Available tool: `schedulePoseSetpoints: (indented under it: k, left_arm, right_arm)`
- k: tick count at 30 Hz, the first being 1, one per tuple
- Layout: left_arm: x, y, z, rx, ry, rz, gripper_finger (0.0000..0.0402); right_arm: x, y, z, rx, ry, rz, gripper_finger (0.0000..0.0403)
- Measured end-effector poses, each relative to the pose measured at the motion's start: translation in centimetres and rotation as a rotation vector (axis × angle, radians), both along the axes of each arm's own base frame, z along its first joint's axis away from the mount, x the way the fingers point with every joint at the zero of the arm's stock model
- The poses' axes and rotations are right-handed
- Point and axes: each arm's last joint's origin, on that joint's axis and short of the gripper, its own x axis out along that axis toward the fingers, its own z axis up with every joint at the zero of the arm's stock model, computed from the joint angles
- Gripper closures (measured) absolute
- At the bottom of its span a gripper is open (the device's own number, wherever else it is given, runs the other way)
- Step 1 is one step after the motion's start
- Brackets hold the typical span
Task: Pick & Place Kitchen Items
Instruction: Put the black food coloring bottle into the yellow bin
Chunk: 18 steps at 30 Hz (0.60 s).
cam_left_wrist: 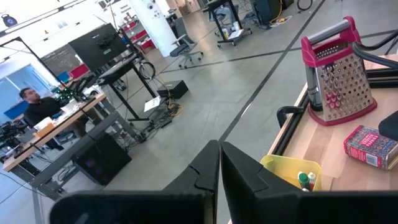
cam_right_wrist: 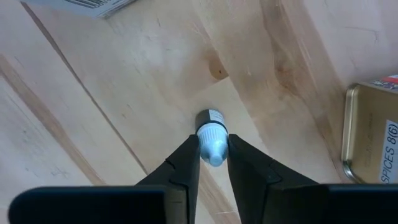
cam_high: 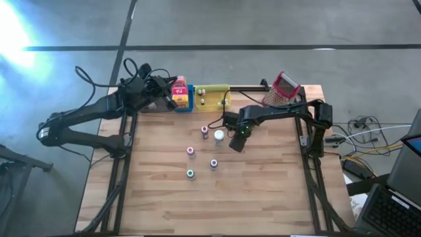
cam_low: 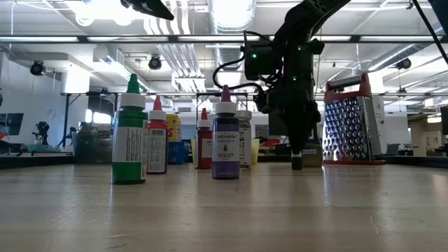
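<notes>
Now right hand (cam_right_wrist: 213, 155) pointing down, clenched on white-capped bottle (cam_right_wrist: 212, 138), left hand (cam_left_wrist: 220, 163) shut, raised.

The lower half of the desk (cam_high: 217, 210) in the high view lies bare. Mid-frame, five scattered bottles (cam_high: 191, 174) and the right arm (cam_high: 276, 113) crowd the centre; trays (cam_high: 210, 95) and grater (cam_high: 284, 89) line the upper edge.
</notes>
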Motion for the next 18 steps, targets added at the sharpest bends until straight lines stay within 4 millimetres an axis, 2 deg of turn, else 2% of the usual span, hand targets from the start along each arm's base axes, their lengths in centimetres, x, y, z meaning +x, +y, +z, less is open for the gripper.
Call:
schedulePoseSetpoints:
  k: [11,14,18]
  left_arm:
    - [0.0,0.0,0.0,0.000,0.000,0.000,0.0380]
    - [0.0,0.0,0.0,0.000,0.000,0.000,0.0380]
    - [0.0,0.0,0.0,0.000,0.000,0.000,0.0380]
  right_arm:
    - [0.3,-0.2,0.5,0.019,-0.017,0.015,0.0343]
    - [0.7,-0.7,1.9,0.003,-0.020,0.012,0.0346]
    - [1.3,-2.2,4.8,-0.047,-0.041,0.025,0.0345]
